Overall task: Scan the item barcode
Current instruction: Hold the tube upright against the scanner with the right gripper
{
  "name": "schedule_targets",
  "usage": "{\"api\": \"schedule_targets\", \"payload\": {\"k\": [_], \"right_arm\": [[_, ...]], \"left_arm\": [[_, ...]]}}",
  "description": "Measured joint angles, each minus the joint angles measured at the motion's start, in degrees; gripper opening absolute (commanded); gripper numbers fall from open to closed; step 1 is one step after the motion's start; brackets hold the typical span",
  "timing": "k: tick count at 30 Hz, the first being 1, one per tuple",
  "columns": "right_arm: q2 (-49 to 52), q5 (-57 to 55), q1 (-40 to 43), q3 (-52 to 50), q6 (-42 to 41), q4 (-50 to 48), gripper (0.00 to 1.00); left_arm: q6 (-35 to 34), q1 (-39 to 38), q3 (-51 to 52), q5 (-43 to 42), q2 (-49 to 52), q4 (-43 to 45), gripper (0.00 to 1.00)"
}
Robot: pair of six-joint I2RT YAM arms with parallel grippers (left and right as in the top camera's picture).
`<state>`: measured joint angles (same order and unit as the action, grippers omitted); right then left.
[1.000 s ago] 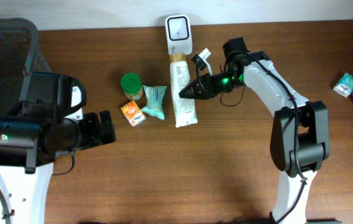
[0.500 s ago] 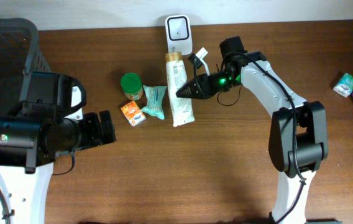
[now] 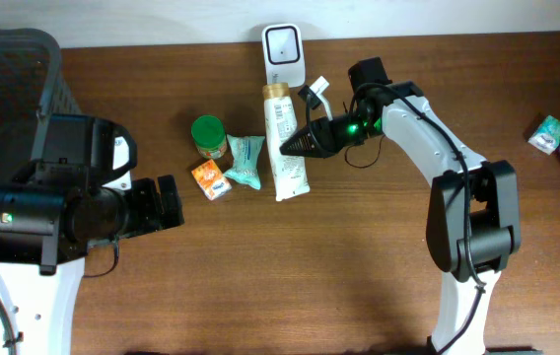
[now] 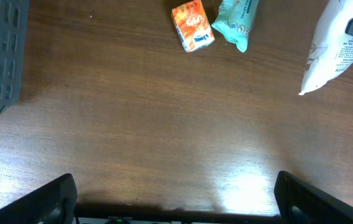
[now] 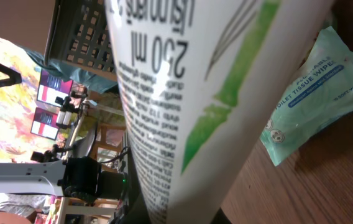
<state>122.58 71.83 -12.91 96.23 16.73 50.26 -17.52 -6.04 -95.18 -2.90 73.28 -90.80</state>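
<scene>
Below the scanner, tube: the white tube (image 3: 287,138) is held up above the table (image 3: 359,266) by the right gripper, its cap end just under the white scanner (image 3: 284,49) and its crimped end toward the table's middle
Tube up close: in the right wrist view its printed side (image 5: 183,93) fills the frame, with small text and a green stripe but no barcode that I can make out
Right gripper: the right gripper (image 3: 295,146) has its jaws together, the tip against the tube's right edge about halfway along; it holds the tube by that edge
Change: over the last second this gripper has travelled left and the tube has gone with it, its crimped end swinging a little toward the wipes pack (image 3: 245,161); in the last half second almost nothing moved
Meaning: the tube is being held nearly still in the air; the tube is lined up with the scanner but is beside it, not over its face, so the scan itself probably remains to be done
Left gripper: the left gripper (image 4: 176,196) has its fingers wide apart and holds nothing, over bare wood well apart from the tube
Neighbours: the wipes pack sits just beside the tube's left side, then an orange carton (image 3: 211,180) and a green-lidded jar (image 3: 207,133)
Risk: moving further leftward would likely carry the tube over the wipes pack
</scene>
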Motion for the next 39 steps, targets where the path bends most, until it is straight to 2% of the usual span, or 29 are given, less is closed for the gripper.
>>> {"api": "schedule_targets", "payload": {"k": [39], "right_arm": [[0.0, -3.1, -1.2, 0.0, 0.0, -0.6, 0.04]], "left_arm": [[0.0, 0.0, 0.0, 0.0, 0.0, 0.0, 0.99]]}}
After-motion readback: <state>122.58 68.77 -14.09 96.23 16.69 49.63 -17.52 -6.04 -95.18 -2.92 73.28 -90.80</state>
